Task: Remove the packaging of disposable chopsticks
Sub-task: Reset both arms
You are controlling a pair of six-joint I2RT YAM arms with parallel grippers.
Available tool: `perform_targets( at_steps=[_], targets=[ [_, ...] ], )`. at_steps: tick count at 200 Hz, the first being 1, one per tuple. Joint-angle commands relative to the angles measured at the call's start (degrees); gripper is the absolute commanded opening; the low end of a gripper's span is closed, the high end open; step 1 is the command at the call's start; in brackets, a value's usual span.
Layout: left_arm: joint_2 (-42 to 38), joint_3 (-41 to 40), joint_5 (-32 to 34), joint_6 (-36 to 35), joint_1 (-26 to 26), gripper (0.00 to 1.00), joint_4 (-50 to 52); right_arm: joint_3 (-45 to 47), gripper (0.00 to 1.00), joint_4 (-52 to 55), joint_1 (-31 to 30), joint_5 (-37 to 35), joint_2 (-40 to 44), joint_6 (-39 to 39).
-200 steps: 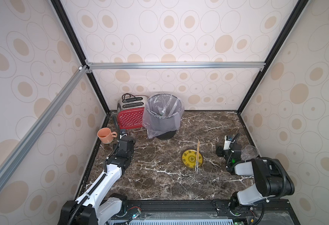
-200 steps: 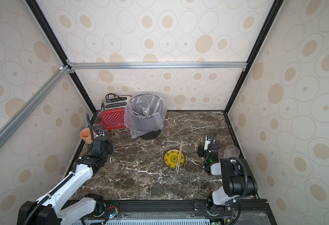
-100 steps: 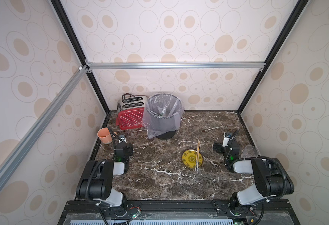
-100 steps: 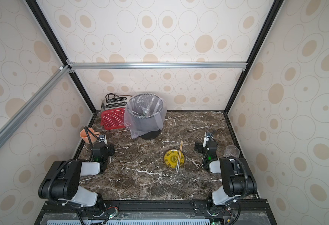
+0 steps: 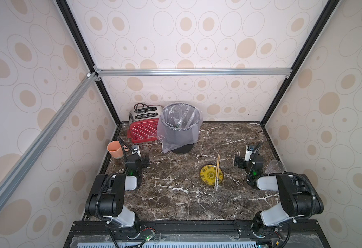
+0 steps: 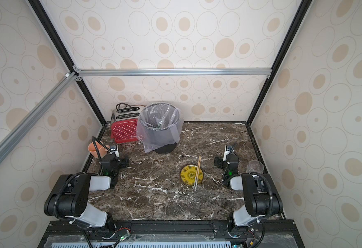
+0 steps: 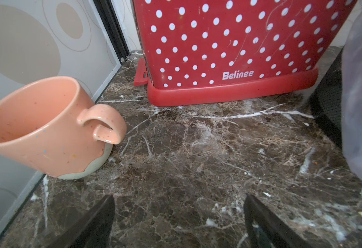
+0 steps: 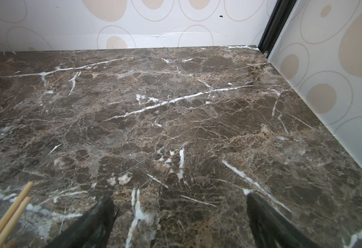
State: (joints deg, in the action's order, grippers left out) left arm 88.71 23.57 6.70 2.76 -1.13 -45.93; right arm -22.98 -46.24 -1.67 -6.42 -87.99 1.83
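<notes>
- Standing wide apart, the jaws of the left gripper [image 7: 179,197] hold nothing; only the dark marble surface [image 7: 197,150] shows between them.
- The right gripper [image 8: 179,196] is the same: jaws spread wide, only surface between them.
- The disposable chopsticks [image 5: 217,171] lie near the middle of the surface, between the two arms and closer to the right one. They are thin, straight, light tan sticks of bare wood. They rest across the right part of a yellow dish [image 5: 208,175], and both ends go past its rim. The near ends are a little apart and the far ends lie together, as the right wrist view [image 8: 8,214] also shows.
- A clear cup [image 5: 274,167] stands by the right wall, just beside the right arm.
- An orange mug [image 7: 47,128] stands by the left wall, near the left gripper.
- The grey bin [image 5: 180,135] with a translucent bag stands further back. The packaging [image 5: 180,120] is inside it, leaning on the inner wall: a narrow clear sleeve with a small green part low down.
- A red toaster [image 5: 142,131] with white dots is at the back left, touching the bag, which covers its right edge in both top views.
- Count: two grippers, one pair of chopsticks, one packaging, one dish, one cup, one mug, one bin, one toaster.
</notes>
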Motion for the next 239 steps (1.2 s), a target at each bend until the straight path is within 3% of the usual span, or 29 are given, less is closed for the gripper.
perform_targets(
  at_steps=[1, 21, 29, 45, 59, 79, 89, 102, 109, 123, 131, 136, 145, 152, 167, 175, 183, 191, 193, 195, 198, 205, 239],
  targets=[
    [-0.37, 1.12, -0.17, -0.83, -0.37, 0.99, -1.37, -0.39, 0.99, -0.16, -0.5, -0.84, 0.11, -1.15],
    [-0.43, 1.1, -0.24, -0.83, -0.37, 0.99, -1.35, 3.4, 0.99, -6.25, -0.89, 5.47, 1.19, -4.01],
    [-0.29, 1.05, -0.28, -0.83, -0.38, 0.99, -1.37, 3.63, 0.98, -7.65, -1.68, 4.57, 0.66, -4.72],
    [-0.29, 1.1, -0.28, -0.83, -0.41, 0.99, -1.28, -0.68, 0.99, -0.07, -2.0, 0.73, -0.53, -3.63],
    [-0.3, 1.2, -0.28, -0.83, -0.37, 0.99, -1.26, -1.54, 1.0, 1.23, -1.11, 2.22, -0.38, -3.07],
    [-0.23, 1.19, -0.28, -0.83, -0.39, 0.99, -1.18, -1.62, 0.88, 1.65, -1.09, 2.28, -0.32, -3.05],
    [-0.2, 1.2, -0.28, -0.83, -0.37, 0.99, -1.18, -1.63, 0.74, 1.4, -1.13, 2.24, -0.39, -3.01],
    [-0.24, 1.24, -0.28, -0.83, -0.41, 0.99, -1.22, -1.65, 0.33, 1.55, -1.11, 2.25, -0.39, -3.05],
    [-0.2, 1.3, -0.28, -0.83, -0.37, 0.99, -1.18, -1.65, 0.02, 1.56, -1.14, 2.27, -0.41, -3.04],
    [-0.2, 1.29, -0.28, -0.83, -0.41, 0.98, -1.19, -1.63, 0.0, 1.54, -1.14, 2.26, -0.37, -3.01],
    [-0.2, 1.3, -0.37, -0.79, -0.45, 0.88, -1.18, -1.63, 0.0, 1.54, -1.14, 2.29, -0.28, -3.01],
    [-0.23, 1.29, -0.34, -0.74, -0.5, 0.74, -1.18, -1.62, 0.0, 1.52, -1.14, 2.28, -0.26, -3.0],
    [-0.29, 1.19, -0.45, -0.74, -0.45, 0.25, -1.19, -1.26, 0.0, 0.97, -1.13, 2.62, -0.1, -3.11],
    [-0.29, 1.21, -0.66, -0.74, -0.44, 0.0, -1.2, -1.06, 0.0, 0.93, -1.13, 5.23, 0.01, -4.08],
    [-0.29, 1.17, -1.5, -0.66, -0.8, 0.0, -1.19, -1.0, 0.01, 0.91, -1.03, 5.6, 0.1, -4.21],
    [-0.29, 1.18, -1.49, -0.66, -0.81, 0.0, -1.24, -1.09, 0.16, 0.76, -1.0, 5.62, -0.09, -4.18],
    [-0.3, 1.21, -1.49, -0.66, -0.81, 0.3, -1.21, -1.18, 0.38, 0.87, -0.97, 5.58, -0.13, -4.19],
    [-0.39, 1.13, -1.43, -0.74, -0.8, 0.74, -1.27, -1.19, 0.56, 0.97, -1.04, 5.62, -0.04, -4.2],
    [-0.47, 1.13, -1.43, -0.81, -0.81, 0.93, -1.27, -1.19, 0.6, 0.97, -0.98, 5.62, -0.07, -4.15],
    [-0.53, 1.08, -1.38, -0.83, -0.81, 0.97, -1.33, -1.19, 0.64, 0.97, -0.97, 5.62, -0.12, -4.19],
    [-0.54, 0.99, -1.38, -0.83, -0.8, 0.99, -1.34, -1.18, 0.69, 0.96, -1.01, 5.62, -0.12, -4.2],
    [-0.55, 0.82, -1.15, -1.09, -0.62, 0.99, -1.64, -1.23, 0.99, 0.96, -1.03, 5.69, -0.14, -4.2],
    [-0.65, 0.39, 0.29, -1.82, 0.38, 0.99, -2.3, -1.09, 0.99, 0.95, -1.04, 5.71, -0.04, -4.2]
  ],
)
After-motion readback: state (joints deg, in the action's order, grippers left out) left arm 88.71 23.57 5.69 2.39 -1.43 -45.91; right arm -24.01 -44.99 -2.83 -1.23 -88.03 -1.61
